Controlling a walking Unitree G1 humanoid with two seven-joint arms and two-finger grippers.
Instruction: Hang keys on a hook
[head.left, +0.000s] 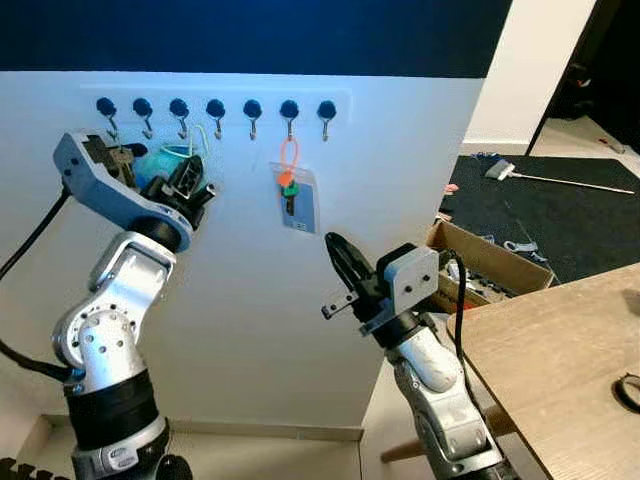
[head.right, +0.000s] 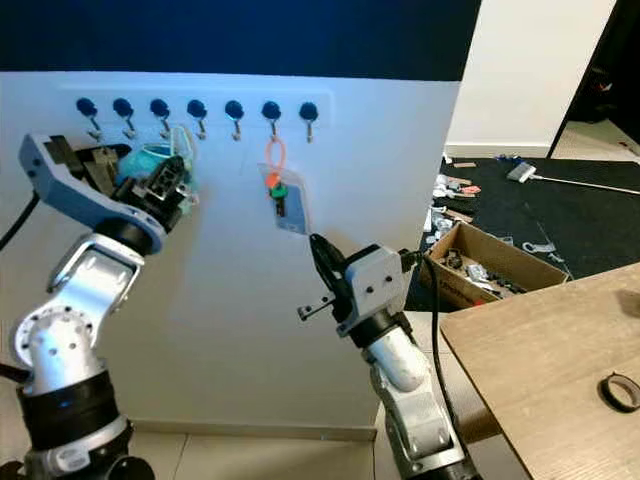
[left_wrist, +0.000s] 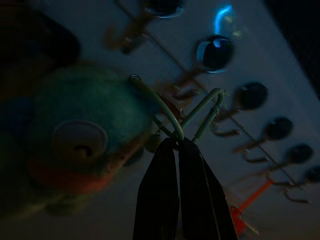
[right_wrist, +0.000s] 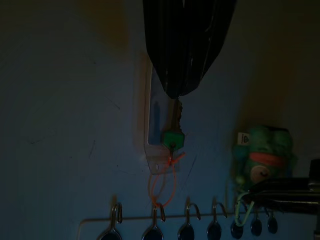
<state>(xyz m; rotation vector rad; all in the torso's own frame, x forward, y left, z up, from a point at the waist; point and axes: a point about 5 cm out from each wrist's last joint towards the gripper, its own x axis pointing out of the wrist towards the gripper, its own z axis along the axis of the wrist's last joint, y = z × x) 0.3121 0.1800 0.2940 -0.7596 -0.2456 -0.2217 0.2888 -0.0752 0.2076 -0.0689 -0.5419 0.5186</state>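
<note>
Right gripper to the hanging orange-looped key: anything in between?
Nothing. In the left eye view, only the card sleeve's lower part and a little white wall show behind the gap from the right gripper to the key; in the right wrist view the fingertips appear right at the key's tip.

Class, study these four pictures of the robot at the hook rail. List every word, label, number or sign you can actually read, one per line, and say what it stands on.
No text can be read.
Clear card sleeve on the orange loop: any print too small to read.
White tag on the green plush keyring: a dark mark, too blurred to read.
Cardboard box on the floor: no legible print.
</note>
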